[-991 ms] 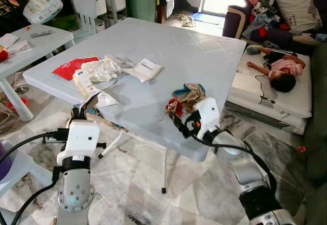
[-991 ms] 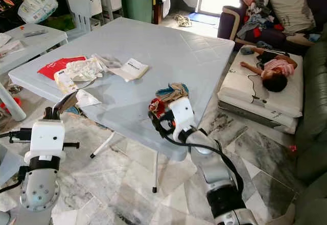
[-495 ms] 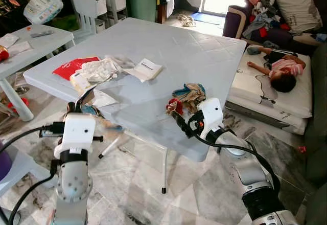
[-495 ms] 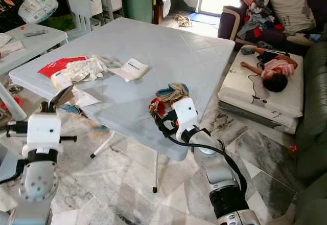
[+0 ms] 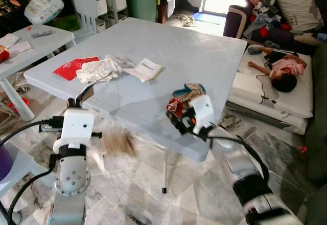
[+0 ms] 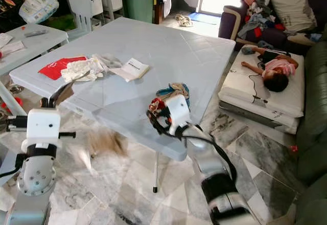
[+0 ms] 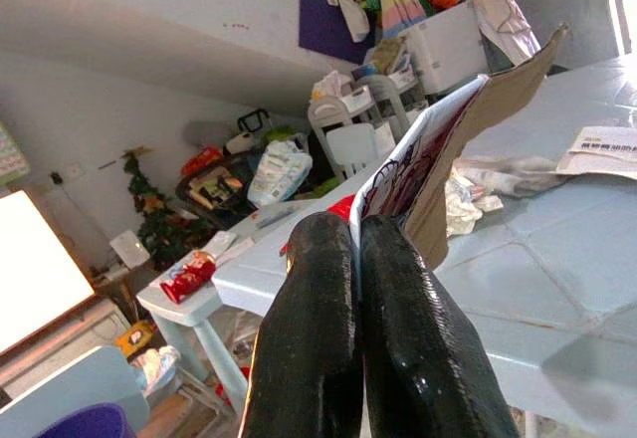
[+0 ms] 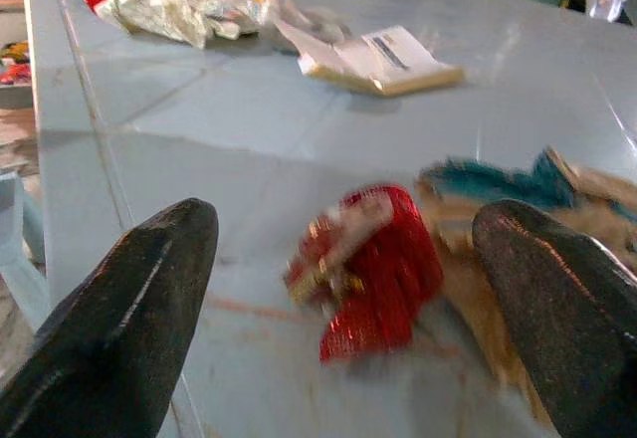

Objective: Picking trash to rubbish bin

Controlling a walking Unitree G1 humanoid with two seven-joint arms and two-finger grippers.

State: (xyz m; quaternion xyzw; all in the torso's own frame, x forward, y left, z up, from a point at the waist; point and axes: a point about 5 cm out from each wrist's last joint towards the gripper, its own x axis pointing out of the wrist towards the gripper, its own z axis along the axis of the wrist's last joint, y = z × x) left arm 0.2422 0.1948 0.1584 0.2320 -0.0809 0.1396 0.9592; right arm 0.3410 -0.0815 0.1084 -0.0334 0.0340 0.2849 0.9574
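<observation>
From the head, we see our right gripper (image 5: 176,118) at the table (image 5: 168,51) edge before a red wrapper (image 5: 174,106). Our left wrist shows the left gripper (image 7: 360,259) pinching a cardboard scrap (image 7: 448,144). Our right wrist shows fingers (image 8: 119,309) wide; blur suggests a hasty close could knock the wrapper off

Red crumpled wrapper (image 8: 373,264) on table edge, flat cardboard piece (image 7: 468,134) pinched upright

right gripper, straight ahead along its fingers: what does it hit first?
Most likely the red wrapper, lying on the table between the open fingers of the right gripper. The teal and tan scraps lie just behind it. Motion blur makes depth uncertain.
</observation>
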